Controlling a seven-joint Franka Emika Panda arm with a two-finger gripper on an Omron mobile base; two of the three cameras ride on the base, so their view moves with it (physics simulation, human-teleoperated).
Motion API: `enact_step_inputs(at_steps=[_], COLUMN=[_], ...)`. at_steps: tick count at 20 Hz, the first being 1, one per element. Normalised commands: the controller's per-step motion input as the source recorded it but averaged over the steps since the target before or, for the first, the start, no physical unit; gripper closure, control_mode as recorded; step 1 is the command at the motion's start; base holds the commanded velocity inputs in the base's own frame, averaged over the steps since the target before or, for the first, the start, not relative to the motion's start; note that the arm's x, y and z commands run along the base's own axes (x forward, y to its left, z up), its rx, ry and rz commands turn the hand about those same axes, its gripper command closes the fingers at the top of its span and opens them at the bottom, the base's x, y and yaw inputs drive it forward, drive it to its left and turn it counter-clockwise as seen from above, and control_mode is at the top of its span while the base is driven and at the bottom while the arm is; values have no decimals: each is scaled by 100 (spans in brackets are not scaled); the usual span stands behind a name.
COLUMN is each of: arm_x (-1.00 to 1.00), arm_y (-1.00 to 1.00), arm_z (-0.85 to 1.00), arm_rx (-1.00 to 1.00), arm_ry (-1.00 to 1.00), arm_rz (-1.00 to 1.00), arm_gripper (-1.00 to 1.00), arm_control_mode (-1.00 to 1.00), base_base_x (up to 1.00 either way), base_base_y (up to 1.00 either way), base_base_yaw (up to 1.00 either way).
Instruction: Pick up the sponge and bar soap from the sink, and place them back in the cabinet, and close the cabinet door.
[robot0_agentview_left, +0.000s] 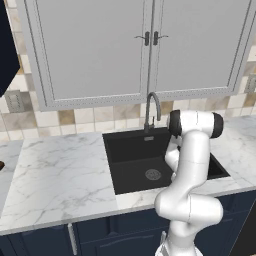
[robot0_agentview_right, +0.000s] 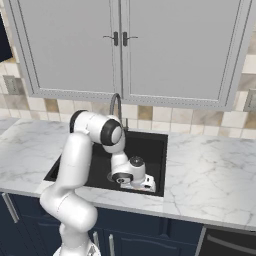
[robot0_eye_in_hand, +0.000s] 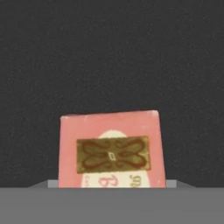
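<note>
Tool (robot0_agentview_right: 145, 187) down inside the sink (robot0_agentview_right: 155, 145), at the front right part of the basin in the right base view; hand body white, low over the black floor. Finger tips are visible at the bottom of the hand view, wide apart, one on each side of the soap; I cannot tell whether they grip anything. Hand view: soap (robot0_eye_in_hand: 113, 151) sits right at the bottom edge, directly under the hand, a pink-red bar with a gold-brown ornamental label, flat on the black sink floor. Bare black floor on its far side and to both sides. Right base view: front sink wall close beside the hand, right wall near, more open floor toward the back and left. Left base view: the arm's own links cover the hand and the basin's right half; the drain (robot0_agentview_left: 153, 174) shows just left of the arm, tap (robot0_agentview_left: 152, 107) at the back rim. Marble counter (robot0_agentview_left: 55, 175) surrounds the sink. A dark navy edge of the cabinet (robot0_agentview_left: 7, 45) shows at upper left. Grey wall doors (robot0_agentview_right: 120, 45) overhead are closed.
</note>
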Motion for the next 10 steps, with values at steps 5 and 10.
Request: enact_step_inputs(at_steps=[5, 10], arm_x=[0, 0], arm_y=[0, 0], arm_z=[39, 52], arm_rx=[0, 0], arm_ry=[-2, -2], arm_rz=[0, 0], arm_gripper=[100, 100], arm_control_mode=[-100, -100], base_base_x=[0, 0], base_base_y=[0, 0], base_base_yaw=[0, 0])
